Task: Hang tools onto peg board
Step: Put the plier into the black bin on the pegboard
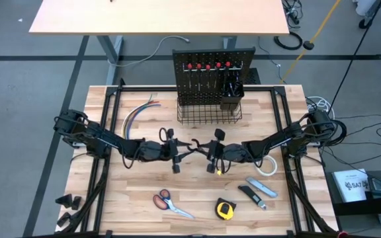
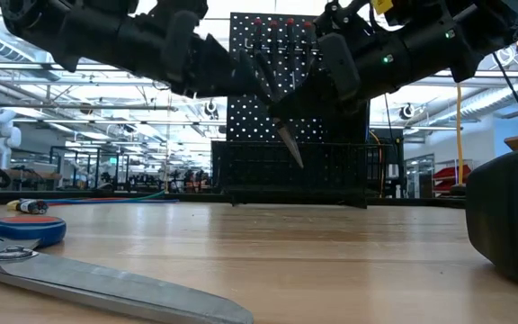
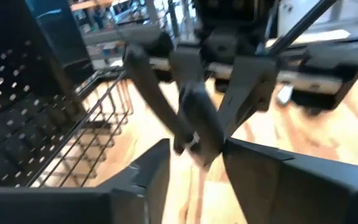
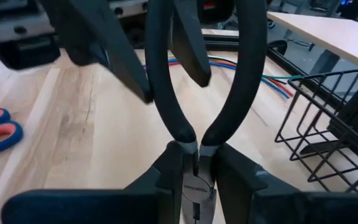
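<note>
Right gripper pinches pliers (mid-table, airborne).

coloured wires lie on the wooden table.

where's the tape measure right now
In the high view the yellow tape measure lies on the table's near edge, right of centre, between the orange-handled scissors and the grey-blue utility knife, away from both arms.
</note>
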